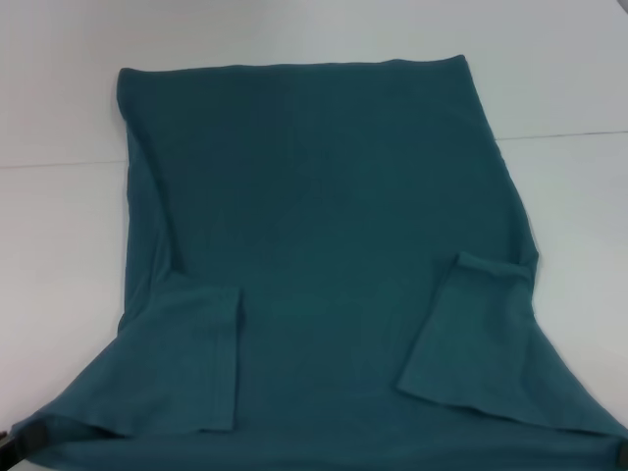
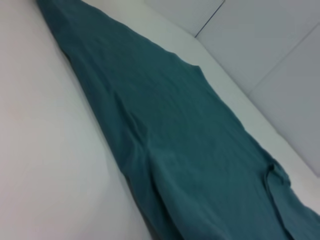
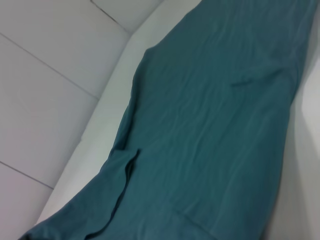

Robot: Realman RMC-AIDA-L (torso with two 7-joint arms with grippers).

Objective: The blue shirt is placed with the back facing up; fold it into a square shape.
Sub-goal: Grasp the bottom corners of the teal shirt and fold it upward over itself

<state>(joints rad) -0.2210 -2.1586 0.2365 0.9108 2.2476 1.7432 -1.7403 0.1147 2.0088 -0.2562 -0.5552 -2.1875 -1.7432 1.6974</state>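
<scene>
Peeking in at the near corners of the head view, both grippers are at the shirt's closest edge: the left gripper (image 1: pixel 22 439) shows as a dark tip at the lower left corner, right against the raised cloth, and the right gripper (image 1: pixel 622 455) is just a sliver at the lower right corner. Both sets of fingers are pinching the fabric, though little of them shows.

The blue shirt (image 1: pixel 324 235) lies spread on the white counter (image 1: pixel 59 245), plain side up. Its near edge flares wide toward the two grippers and looks lifted there. A little farther in, both sleeves are folded inward onto the body: the left sleeve (image 1: pixel 201 358) lies flat, the right sleeve (image 1: pixel 476 339) tilts slightly. Beyond them, the body narrows and runs smooth to a straight far edge, well away from the arms.
</scene>
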